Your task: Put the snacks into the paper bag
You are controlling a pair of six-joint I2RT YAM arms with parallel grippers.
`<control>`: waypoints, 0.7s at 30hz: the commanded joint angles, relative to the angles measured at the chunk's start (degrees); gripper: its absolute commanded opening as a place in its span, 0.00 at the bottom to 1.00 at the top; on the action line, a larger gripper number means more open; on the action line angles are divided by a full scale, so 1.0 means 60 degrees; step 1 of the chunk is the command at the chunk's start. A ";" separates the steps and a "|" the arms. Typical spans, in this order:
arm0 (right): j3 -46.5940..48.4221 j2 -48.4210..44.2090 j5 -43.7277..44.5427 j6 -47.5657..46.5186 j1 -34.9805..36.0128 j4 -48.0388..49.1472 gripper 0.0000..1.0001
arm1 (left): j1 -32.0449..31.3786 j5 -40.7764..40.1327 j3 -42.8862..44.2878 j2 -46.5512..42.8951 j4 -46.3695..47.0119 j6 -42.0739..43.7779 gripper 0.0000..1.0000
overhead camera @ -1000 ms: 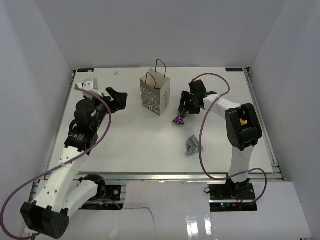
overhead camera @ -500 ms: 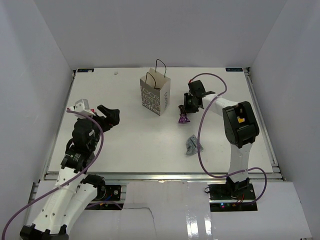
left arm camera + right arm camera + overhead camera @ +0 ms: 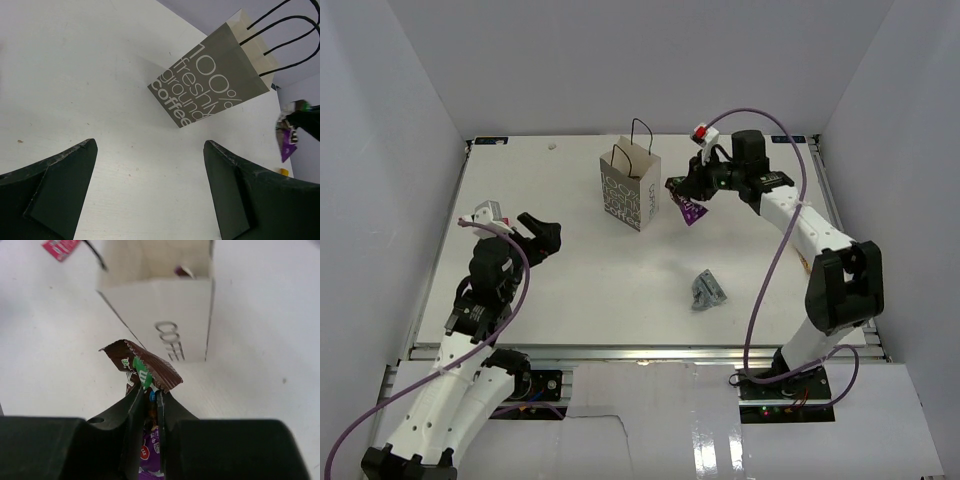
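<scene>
Reaching toward upper centre of the top view, the right hand (image 3: 684,196) pinches a crinkled purple-and-brown snack packet (image 3: 691,211), raised just right of the upright grey-white paper bag (image 3: 630,192); a second ago that packet lay lower on the white counter (image 3: 590,290). The left hand (image 3: 542,232) hangs spread at left, while a silver-grey wrapped packet (image 3: 706,290) lies lower right of the bag.
</scene>
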 commanded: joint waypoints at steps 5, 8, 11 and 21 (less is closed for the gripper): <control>0.0984 -0.0763 -0.2222 -0.2530 0.0289 0.0799 0.18 | 0.0045 -0.0111 -0.0156 -0.0067 0.0143 -0.0024 0.98; 0.1656 -0.0428 -0.1828 -0.2532 0.0626 0.1251 0.18 | 0.0045 -0.0038 -0.0141 0.0050 0.0217 -0.0009 0.98; 0.2723 0.0245 -0.0935 -0.2210 0.1006 0.1647 0.19 | 0.0045 0.0021 -0.0127 0.0110 0.0202 -0.0023 0.98; 0.4604 0.1903 0.1161 -0.1126 0.1695 0.3346 0.18 | 0.0045 0.0050 -0.0376 -0.0315 -0.0061 -0.0419 0.98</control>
